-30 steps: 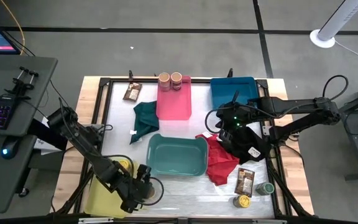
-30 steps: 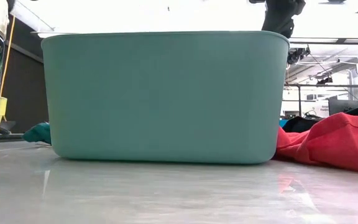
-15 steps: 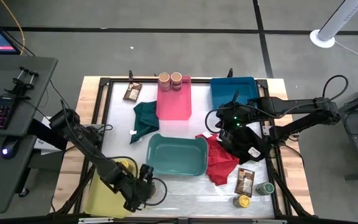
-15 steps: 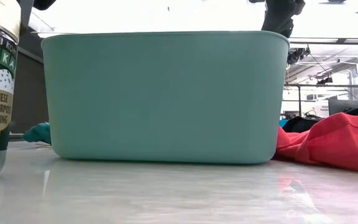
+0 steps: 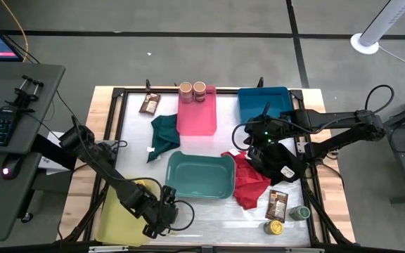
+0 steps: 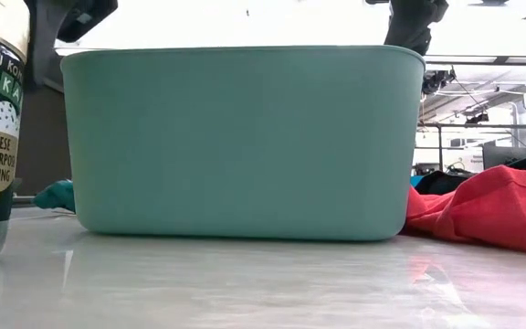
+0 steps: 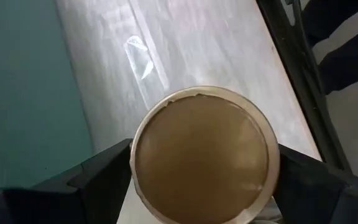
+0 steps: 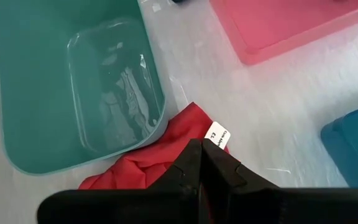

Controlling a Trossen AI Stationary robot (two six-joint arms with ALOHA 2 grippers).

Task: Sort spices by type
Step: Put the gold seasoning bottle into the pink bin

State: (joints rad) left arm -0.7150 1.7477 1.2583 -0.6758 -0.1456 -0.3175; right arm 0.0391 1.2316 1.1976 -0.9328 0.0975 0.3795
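Left gripper (image 7: pixel 201 180) low over the desk's (image 5: pixel 209 214) near edge, fingers (image 7: pixel 101 177) open on either side of a tan-lidded spice jar (image 7: pixel 202 154), upright on the desk just beside the teal bin (image 5: pixel 199 176) and next to the yellow bin (image 5: pixel 118 214). Same jar at the low view's edge, label reading Japanese seasoning. Right gripper (image 8: pixel 207 165) above the red cloth (image 5: pixel 248 179), fingers pressed together, holding nothing. Elsewhere: two tan-lidded jars (image 5: pixel 193 90) in the pink bin (image 5: pixel 197 116); a brown packet (image 5: pixel 149 103) at the far edge; another packet (image 5: pixel 278 204), a green-lidded jar (image 5: pixel 301 212) and a yellow-lidded jar (image 5: pixel 275 227) near the right front corner. Dark green cloth (image 5: pixel 164 135) and blue bin (image 5: pixel 262 102) farther back.
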